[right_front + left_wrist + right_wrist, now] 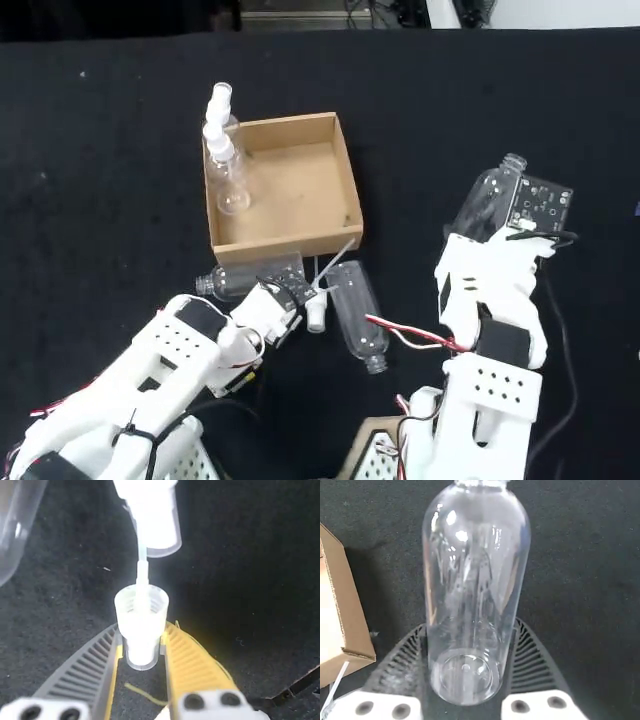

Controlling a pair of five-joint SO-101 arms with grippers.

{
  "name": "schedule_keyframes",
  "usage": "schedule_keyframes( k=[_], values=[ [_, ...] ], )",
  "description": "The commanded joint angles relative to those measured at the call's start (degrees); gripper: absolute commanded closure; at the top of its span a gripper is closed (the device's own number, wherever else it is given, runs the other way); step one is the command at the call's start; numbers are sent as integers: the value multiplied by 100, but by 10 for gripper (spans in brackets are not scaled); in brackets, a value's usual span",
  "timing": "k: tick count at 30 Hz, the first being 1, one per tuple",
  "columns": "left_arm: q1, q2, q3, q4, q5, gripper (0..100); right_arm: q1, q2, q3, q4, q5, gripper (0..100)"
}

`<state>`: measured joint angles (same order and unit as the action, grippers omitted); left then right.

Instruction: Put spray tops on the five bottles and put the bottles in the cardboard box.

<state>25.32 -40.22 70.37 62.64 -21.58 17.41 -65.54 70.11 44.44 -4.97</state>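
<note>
Those clear plastic bottles look light, slick and a bit squashy, so I'd hold the body, not the neck. Right gripper (pixel 470 630) is clamped on one bottle (pixel 475 580) toward the tabletop's right edge. Left gripper (pixel 142 630) pinches a spray top (pixel 141 611) just beside the cardboard box (pixel 285 243), on its near side.

two capped bottles (pixel 226 165) sit in the cardboard box (pixel 300 195); two uncapped bottles (pixel 357 312) lie outside it, spray top (pixel 316 317) between.

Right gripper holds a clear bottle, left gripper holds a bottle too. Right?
No. The left gripper is shut on a spray top, not a bottle; the left wrist view shows it. The right gripper does hold a clear bottle.
</note>
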Motion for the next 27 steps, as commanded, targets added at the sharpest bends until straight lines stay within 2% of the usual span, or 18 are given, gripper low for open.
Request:
schedule_keyframes(
  k=[1, 4, 7, 9, 12, 17, 23, 25, 27],
  values=[
    [-31, -149, -470, 510, 9, 971, 132, -163, -57, -185, -62, 988],
    [-40, -149, -1015, 1284, -387, 971, 132, -145, -57, -185, -62, 988],
    [-356, -149, -1631, 2268, -1398, 971, 132, -136, -48, -185, -70, 988],
    [-848, -149, -2044, 2875, -2136, 971, 132, -136, -40, -185, -88, 988],
    [-1938, -149, -2563, 3473, -3218, 971, 132, -163, 4, -193, -88, 988],
    [-4268, -88, -3125, 3525, -5081, 970, -53, -163, 145, -387, -53, 988],
    [-6642, -79, -3310, 3516, -7191, 970, -79, -163, 215, -466, -53, 988],
    [-7248, -79, -3292, 3411, -7701, 970, -79, -163, 215, -466, -62, 988],
    [-7688, -70, -3196, 2963, -7815, 970, -79, -163, 215, -466, -62, 988]
  ],
)
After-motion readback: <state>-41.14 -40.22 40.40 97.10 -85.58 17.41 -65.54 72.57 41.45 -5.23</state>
